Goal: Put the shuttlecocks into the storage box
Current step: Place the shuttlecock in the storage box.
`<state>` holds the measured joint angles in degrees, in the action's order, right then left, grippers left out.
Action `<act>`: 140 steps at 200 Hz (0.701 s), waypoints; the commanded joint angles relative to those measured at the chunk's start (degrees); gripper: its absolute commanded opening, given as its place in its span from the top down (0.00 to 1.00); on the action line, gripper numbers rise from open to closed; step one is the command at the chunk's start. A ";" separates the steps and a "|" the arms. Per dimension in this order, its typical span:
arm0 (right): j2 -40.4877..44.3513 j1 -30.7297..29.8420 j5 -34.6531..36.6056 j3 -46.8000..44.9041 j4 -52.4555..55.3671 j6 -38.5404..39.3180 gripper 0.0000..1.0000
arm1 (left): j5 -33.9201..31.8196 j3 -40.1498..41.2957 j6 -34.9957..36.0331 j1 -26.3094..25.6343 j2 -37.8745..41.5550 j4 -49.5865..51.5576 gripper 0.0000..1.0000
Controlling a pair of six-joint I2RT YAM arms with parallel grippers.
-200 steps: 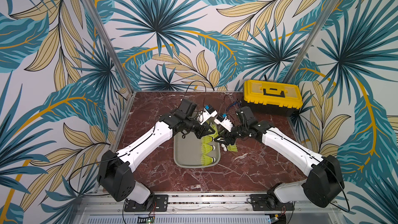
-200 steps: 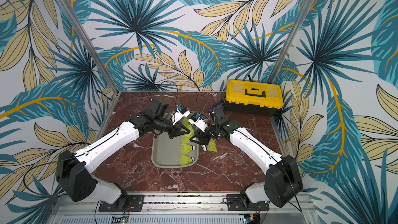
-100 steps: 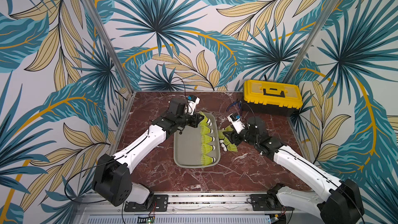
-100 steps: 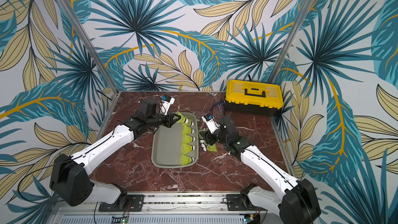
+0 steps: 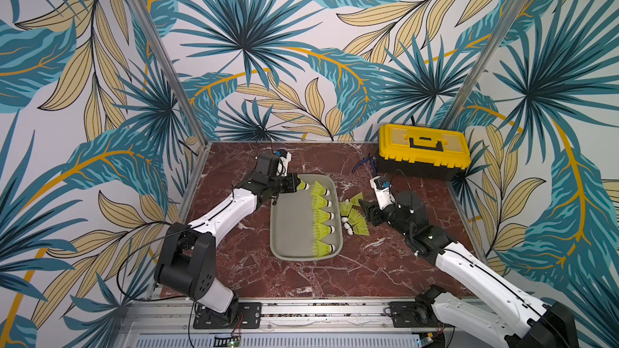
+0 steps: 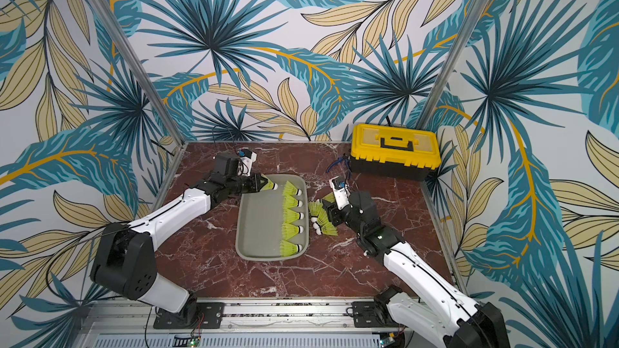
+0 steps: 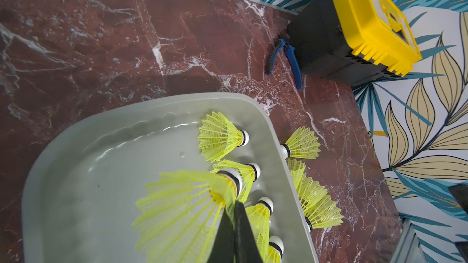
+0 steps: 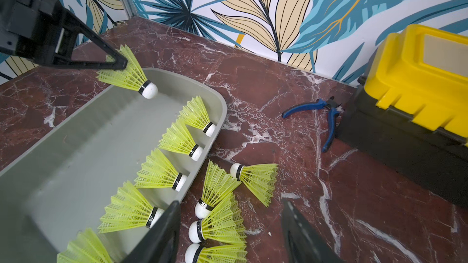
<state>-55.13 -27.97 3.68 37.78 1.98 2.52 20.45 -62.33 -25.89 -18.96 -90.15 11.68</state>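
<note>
The storage box [image 5: 291, 225] [image 6: 258, 225] is a shallow grey tray in the middle of the table. Several yellow-green shuttlecocks [image 5: 321, 219] [image 8: 157, 173] lie in a row along its right side. Several more shuttlecocks [image 5: 355, 219] [image 8: 222, 223] lie on the table just outside the right rim. My left gripper [image 5: 296, 186] [image 7: 234, 206] is shut on the skirt of one shuttlecock [image 7: 182, 198] [image 8: 129, 74], held above the box's far left corner. My right gripper [image 5: 366, 210] [image 8: 230, 204] stands open right of the loose ones, holding nothing.
A yellow-lidded black toolbox [image 5: 423, 152] stands at the back right corner, with blue-handled pliers [image 5: 363, 164] [image 8: 326, 120] lying beside it. Patterned walls close in the table on three sides.
Both grippers were close together over the box's far right part. The left has carried its shuttlecock to the far left corner; the right has drawn back to the right and opened wider.
</note>
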 commanded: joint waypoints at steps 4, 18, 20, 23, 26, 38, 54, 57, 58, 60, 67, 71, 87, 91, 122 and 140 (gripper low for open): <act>0.71 -0.24 1.30 -1.21 -0.29 -0.94 0.37 | -0.27 2.62 -0.92 0.97 -1.71 -2.55 1.00; 0.65 -0.25 1.41 -1.21 -0.40 -1.14 0.37 | -0.12 2.74 -0.83 1.44 -2.77 -3.14 1.00; 0.64 -0.20 1.39 -1.21 -0.44 -1.19 0.37 | -0.10 2.69 -0.83 1.51 -2.93 -3.15 1.00; 0.65 -0.24 1.41 -1.22 -0.52 -1.25 0.37 | -0.12 2.65 -0.83 1.61 -3.20 -3.35 1.00; 0.64 -0.18 1.40 -1.22 -0.57 -1.27 0.37 | -0.08 2.65 -0.83 1.69 -3.46 -3.47 1.00; 0.56 -0.26 1.26 -1.13 -0.66 -1.39 0.37 | 0.03 2.48 -0.83 2.12 -4.59 -3.77 1.00; 0.47 -0.20 1.32 -1.13 -0.70 -1.47 0.37 | 0.58 2.17 -0.65 2.61 -6.02 -3.85 1.00; 0.47 -0.26 1.28 -1.13 -0.64 -1.43 0.37 | 0.61 2.06 -0.72 2.73 -6.30 -3.86 1.00; 0.47 -0.26 1.30 -1.13 -0.65 -1.40 0.37 | 0.67 2.05 -0.73 2.76 -6.42 -3.86 1.00; 0.47 -0.21 1.28 -1.13 -0.66 -1.39 0.37 | 0.67 2.04 -0.74 2.85 -6.55 -3.84 1.00; 0.42 -0.27 1.35 -1.13 -0.65 -1.43 0.37 | 0.98 1.95 -0.74 2.96 -7.12 -3.89 1.00; 0.38 -0.26 1.41 -1.13 -0.58 -1.38 0.37 | 1.14 1.86 -0.74 3.06 -7.49 -3.94 1.00; 0.24 -0.27 1.47 -1.14 -0.44 -1.30 0.37 | 1.30 1.81 -0.90 3.30 -8.36 -4.21 1.00; 0.20 -0.25 1.47 -1.14 -0.35 -1.34 0.37 | 1.24 1.77 -0.92 3.32 -8.52 -4.29 1.00; 0.22 -0.27 1.41 -1.22 -0.39 -1.47 0.37 | 0.87 1.44 -0.76 3.67 -9.75 -4.89 1.00; 0.20 -0.29 1.59 -1.22 -0.40 -1.56 0.37 | 0.17 0.84 -0.48 4.02 -10.82 -4.77 1.00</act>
<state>-55.07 -27.97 4.34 37.63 1.98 1.89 20.78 -61.10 -26.57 -15.75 -99.90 8.56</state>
